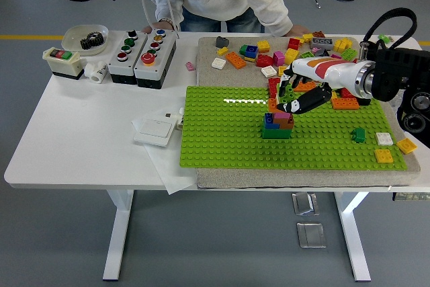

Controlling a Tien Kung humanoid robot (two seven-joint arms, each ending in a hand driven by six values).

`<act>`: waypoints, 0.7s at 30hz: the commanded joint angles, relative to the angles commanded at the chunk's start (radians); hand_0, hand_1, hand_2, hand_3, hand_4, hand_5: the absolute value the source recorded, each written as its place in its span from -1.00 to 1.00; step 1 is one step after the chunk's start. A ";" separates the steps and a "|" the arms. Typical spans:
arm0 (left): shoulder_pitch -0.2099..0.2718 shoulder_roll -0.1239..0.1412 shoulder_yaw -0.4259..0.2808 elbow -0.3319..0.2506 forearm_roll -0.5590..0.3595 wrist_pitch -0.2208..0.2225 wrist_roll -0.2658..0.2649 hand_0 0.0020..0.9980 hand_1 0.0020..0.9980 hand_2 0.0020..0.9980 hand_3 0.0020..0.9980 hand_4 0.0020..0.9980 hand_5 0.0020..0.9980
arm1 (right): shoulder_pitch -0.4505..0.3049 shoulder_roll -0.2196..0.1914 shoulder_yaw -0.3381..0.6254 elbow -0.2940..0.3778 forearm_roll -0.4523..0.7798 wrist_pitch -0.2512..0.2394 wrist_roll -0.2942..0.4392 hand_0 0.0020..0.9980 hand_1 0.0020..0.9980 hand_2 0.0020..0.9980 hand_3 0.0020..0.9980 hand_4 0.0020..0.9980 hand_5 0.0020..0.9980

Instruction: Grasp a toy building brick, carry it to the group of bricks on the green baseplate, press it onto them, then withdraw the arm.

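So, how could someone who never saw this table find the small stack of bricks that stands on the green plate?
Start at the big green baseplate on the right half of the white table. The brick stack stands alone near its middle, just below the right hand. Unlike the loose single bricks around, it is several colours high on a green base.
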 joint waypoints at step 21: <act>-0.005 0.000 0.010 0.000 -0.015 0.000 -0.001 0.71 0.60 0.61 0.23 0.38 0.25 | 0.004 0.005 -0.011 0.000 0.001 0.004 0.003 0.37 0.33 0.43 0.14 0.52 -0.14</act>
